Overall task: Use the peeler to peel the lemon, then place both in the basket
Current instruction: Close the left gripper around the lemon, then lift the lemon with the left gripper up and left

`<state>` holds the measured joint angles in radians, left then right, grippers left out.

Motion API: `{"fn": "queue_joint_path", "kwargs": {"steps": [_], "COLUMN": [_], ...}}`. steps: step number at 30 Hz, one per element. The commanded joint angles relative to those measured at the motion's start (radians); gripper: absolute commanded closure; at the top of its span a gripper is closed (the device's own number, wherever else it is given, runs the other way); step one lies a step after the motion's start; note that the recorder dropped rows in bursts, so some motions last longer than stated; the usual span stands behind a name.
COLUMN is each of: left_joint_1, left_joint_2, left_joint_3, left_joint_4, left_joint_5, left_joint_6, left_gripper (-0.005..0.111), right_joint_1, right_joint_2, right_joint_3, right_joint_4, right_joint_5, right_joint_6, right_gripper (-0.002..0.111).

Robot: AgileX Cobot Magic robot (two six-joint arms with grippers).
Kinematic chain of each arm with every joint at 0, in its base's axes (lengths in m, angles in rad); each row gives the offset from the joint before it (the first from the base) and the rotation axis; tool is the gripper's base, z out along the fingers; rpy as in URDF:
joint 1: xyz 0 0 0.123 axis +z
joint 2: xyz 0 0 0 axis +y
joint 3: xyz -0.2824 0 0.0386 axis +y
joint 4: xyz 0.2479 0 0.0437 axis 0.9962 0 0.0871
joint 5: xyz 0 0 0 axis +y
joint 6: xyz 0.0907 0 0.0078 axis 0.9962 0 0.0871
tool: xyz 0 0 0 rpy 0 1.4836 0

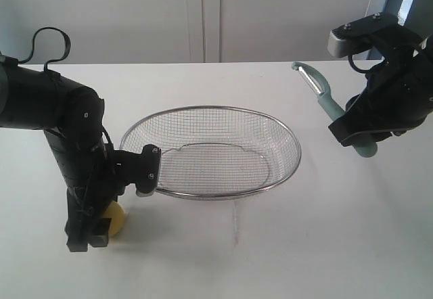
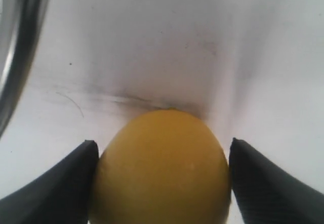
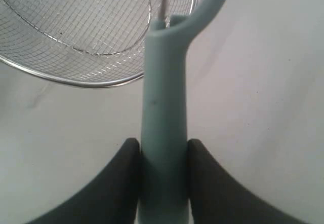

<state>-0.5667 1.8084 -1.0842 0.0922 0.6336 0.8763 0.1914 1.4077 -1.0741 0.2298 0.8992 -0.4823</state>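
Presently, left gripper (image 1: 91, 239): we see its fingers (image 2: 55, 188) pressed against both sides of the lemon (image 2: 162, 168).
Lemon: we find it resting on the white table (image 1: 304, 245), just outside the left end of the basket (image 1: 216, 198).
Right gripper (image 3: 163, 150): we see it clamped on the handle of the peeler (image 3: 164, 97).
Peeler: we see it held off the table, right of the basket and apart from it.

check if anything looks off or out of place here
Nothing spilled or damaged. Only oddity: faint dark scuff marks on the table by the lemon. The basket sits upright, the peeler is straight in the right gripper.
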Motion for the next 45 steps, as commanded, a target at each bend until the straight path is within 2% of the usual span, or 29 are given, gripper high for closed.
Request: {"fn": "queue_joint_path", "kwargs": {"steps": [1, 5, 15, 20, 26, 32, 37, 41, 45], "left_joint_1": [-0.003, -0.003, -0.003, -0.003, -0.003, -0.003, -0.003, -0.003, -0.003], "left_joint_2": [-0.003, -0.003, -0.005, -0.009, -0.084, -0.212, -0.323, -0.385, -0.444], "left_joint_3": [0.007, 0.007, 0.007, -0.01, -0.049, -0.078, -0.092, -0.09, -0.038], "left_joint_4": [-0.008, -0.002, -0.002, -0.02, -0.036, -0.156, -0.291, -0.321, -0.384], "left_joint_5": [0.03, 0.059, 0.189, 0.249, 0.279, 0.28, 0.274, 0.272, 0.193], "left_joint_6": [-0.008, -0.008, -0.012, -0.021, -0.119, -0.196, -0.196, -0.158, -0.074], "left_gripper": [0.044, 0.058, 0.107, 0.107, 0.107, 0.107, 0.107, 0.107, 0.107], "right_joint_1": [-0.001, -0.001, -0.001, -0.001, -0.001, -0.001, -0.001, -0.001, -0.001], "right_joint_2": [-0.009, -0.009, -0.009, -0.009, -0.009, -0.009, -0.009, -0.009, -0.009], "right_joint_3": [0.005, 0.005, 0.005, 0.005, 0.005, 0.005, 0.005, 0.005, 0.005], "right_joint_4": [0.006, 0.006, 0.006, 0.006, 0.006, 0.006, 0.006, 0.006, 0.006], "right_joint_5": [-0.015, -0.015, -0.015, -0.015, -0.015, -0.015, -0.015, -0.015, -0.015], "right_joint_6": [-0.011, -0.011, -0.011, -0.011, -0.011, -0.011, -0.011, -0.011, -0.011], "right_gripper": [0.108, 0.108, 0.108, 0.108, 0.108, 0.108, 0.108, 0.108, 0.108]}}
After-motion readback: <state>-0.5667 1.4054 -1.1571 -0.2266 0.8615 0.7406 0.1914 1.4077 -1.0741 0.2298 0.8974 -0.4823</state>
